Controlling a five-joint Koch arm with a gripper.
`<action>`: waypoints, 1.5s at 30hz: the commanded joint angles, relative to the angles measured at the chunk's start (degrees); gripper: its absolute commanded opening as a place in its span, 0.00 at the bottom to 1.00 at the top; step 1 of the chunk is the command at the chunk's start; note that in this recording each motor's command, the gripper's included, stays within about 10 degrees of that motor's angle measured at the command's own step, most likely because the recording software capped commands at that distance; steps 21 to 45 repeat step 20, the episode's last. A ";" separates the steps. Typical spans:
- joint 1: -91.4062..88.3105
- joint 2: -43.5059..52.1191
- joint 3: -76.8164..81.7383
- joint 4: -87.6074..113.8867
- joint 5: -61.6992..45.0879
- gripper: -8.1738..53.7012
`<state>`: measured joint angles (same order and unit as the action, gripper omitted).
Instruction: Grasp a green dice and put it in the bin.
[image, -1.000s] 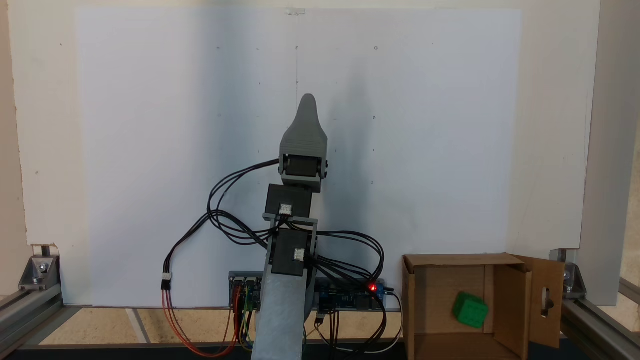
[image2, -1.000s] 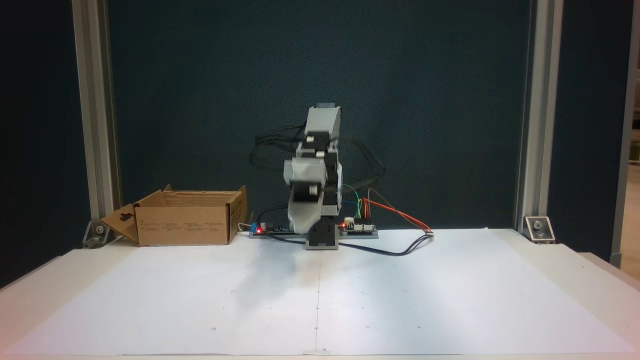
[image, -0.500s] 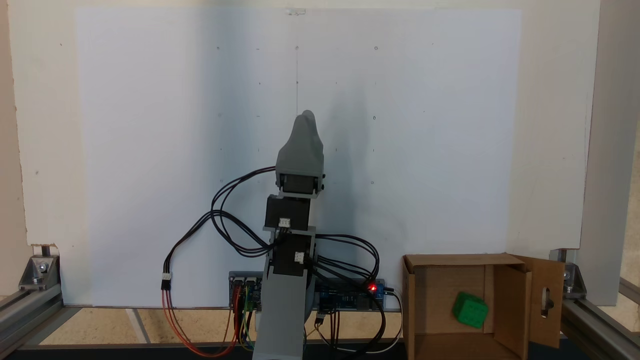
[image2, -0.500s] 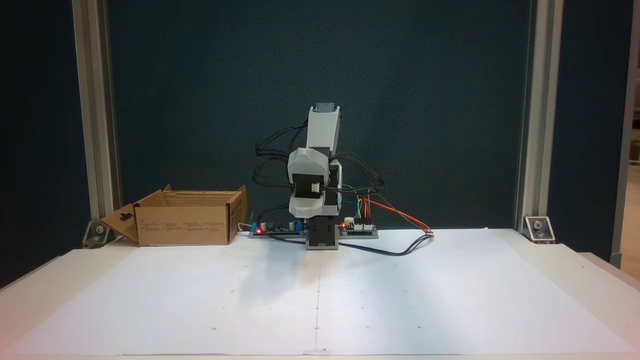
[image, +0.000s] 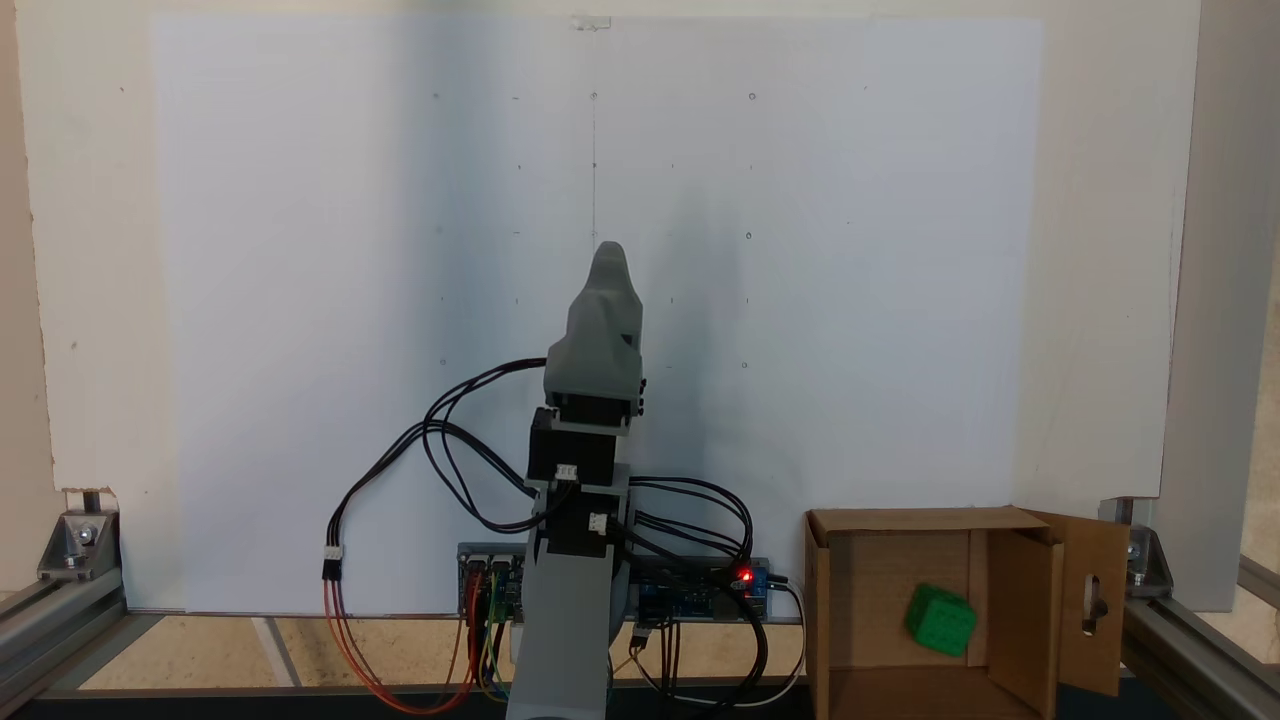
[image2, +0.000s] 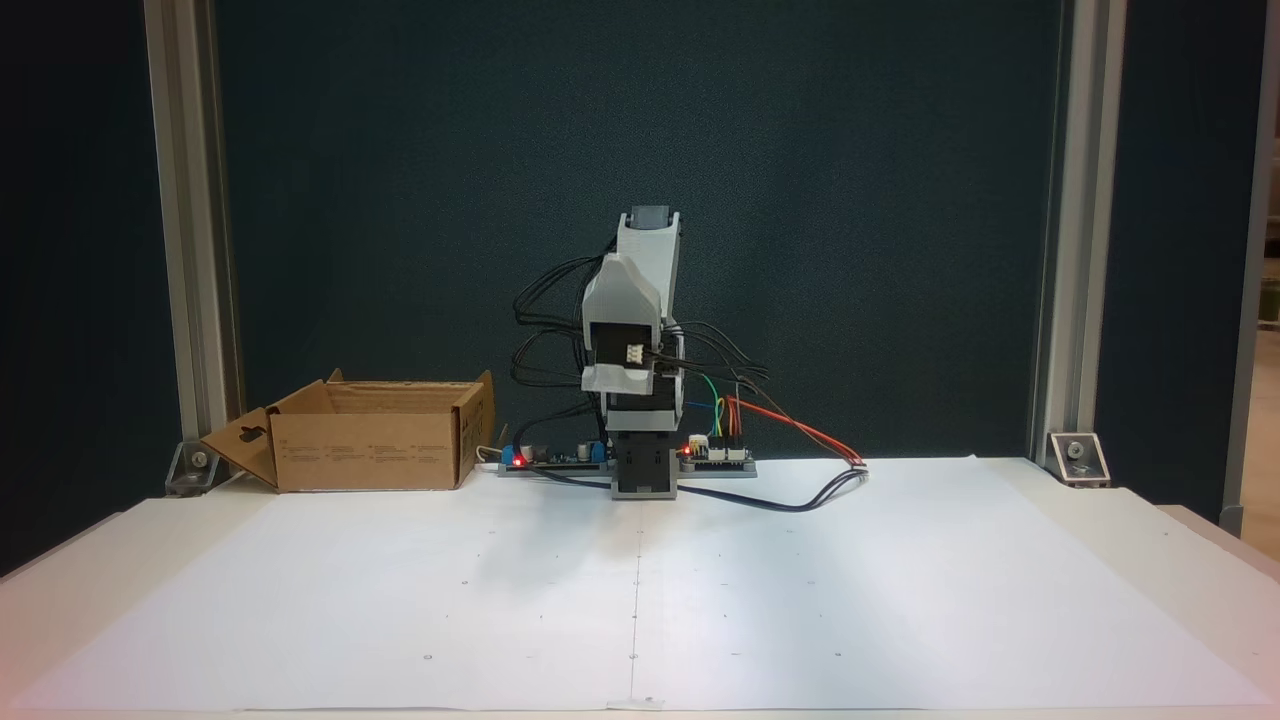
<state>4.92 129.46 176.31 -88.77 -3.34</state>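
- Fixed views from two sides show your Koch arm (image: 585, 470) folded back over its base at the near edge of the white paper sheet (image: 300, 300), with nothing carried.
- Your gripper (image: 610, 262) points toward 12 o'clock in the view from behind the arm, a single grey tapered tip over the sheet; in the facing view the gripper (image2: 622, 372) hangs tucked against the arm's front.
- Your jaws lie one behind the other for both cameras, so you cannot tell whether they are apart or closed.
- Your green dice (image: 940, 620) lies inside the bin (image: 850, 600), on the cardboard floor toward the box's right side, tilted on its corner rather than flat, at about 3 o'clock from the arm's base in the view from behind.
- Your bin (image2: 370, 445) stands at 9 o'clock from the arm in the facing view, just beside the electronics board (image2: 555, 460); its walls hide the dice there.
- One slotted flap (image: 1095, 600) stands open at the box's right side in the view from behind; in the facing view the same flap (image2: 245, 445) juts out at the box's left.
- Black cables (image: 450, 450) loop off the arm at 9 o'clock, and a red light (image: 744, 576) glows on the board at your arm's foot.
- Aluminium frame posts (image2: 190, 250) flank the table in the facing view.
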 joint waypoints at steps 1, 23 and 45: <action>0.09 6.24 2.81 -3.52 1.85 0.84; -0.18 6.06 2.81 -3.25 1.76 0.85; -0.18 6.06 2.81 -3.25 1.76 0.85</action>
